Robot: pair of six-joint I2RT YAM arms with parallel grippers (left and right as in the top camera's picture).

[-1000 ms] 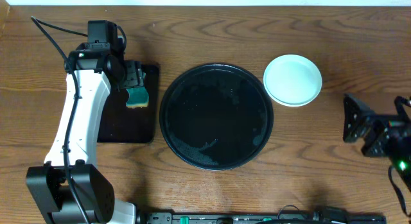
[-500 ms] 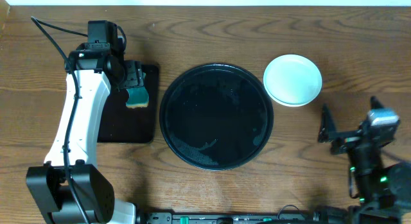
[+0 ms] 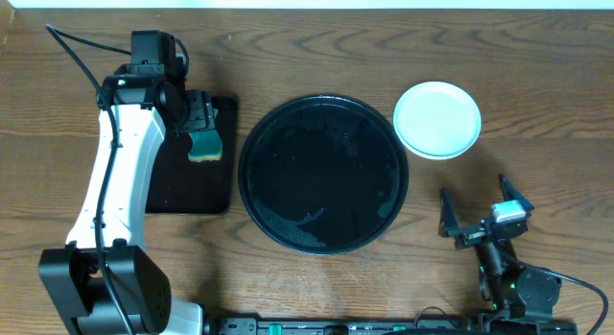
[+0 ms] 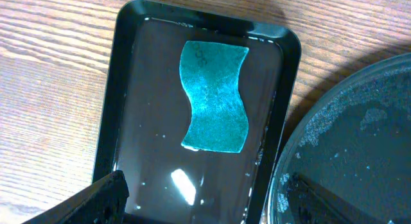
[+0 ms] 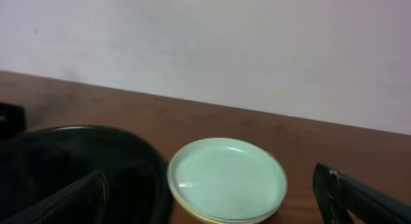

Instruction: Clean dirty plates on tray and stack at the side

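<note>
Round tray (image 3: pixel 323 174): centre of desk (image 3: pixel 317 37). Glossy black, no plates on it. Only wet streaks and pale suds-like flecks across its floor.

Plates (image 3: pixel 437 119): off the tray, stacked on the desk just beside its upper right rim, apart from it. The top plate is pale mint and looks clean, with no red visible. The right wrist view shows a yellowish edge under it. The count in the stack cannot be confirmed.

Left gripper (image 4: pixel 204 182): hovers over the rectangular tray (image 4: pixel 112 121) left of the round one. Jaws spread, holding nothing. The teal sponge (image 4: pixel 215 99) lies flat in the wet tray below it.

Right gripper (image 3: pixel 474 191): raised over the right of the desk, well apart from the stack and facing it. Jaws spread wide and empty.

Judgement: cleaning and stacking look done or nearly so.

Handling, should a plate need moving:
- The plates are probably light, stiff and thin-walled.
- The glaze is smooth and likely damp, so slippery.
- The only real purchase is the raised rim, one jaw over the lip and one under, on the side facing the gripper.
- Nested plates may cling by water film, so lifting the top one could drag its neighbour.
- A hard pinch might chip the rim or skid the plate sideways.
</note>
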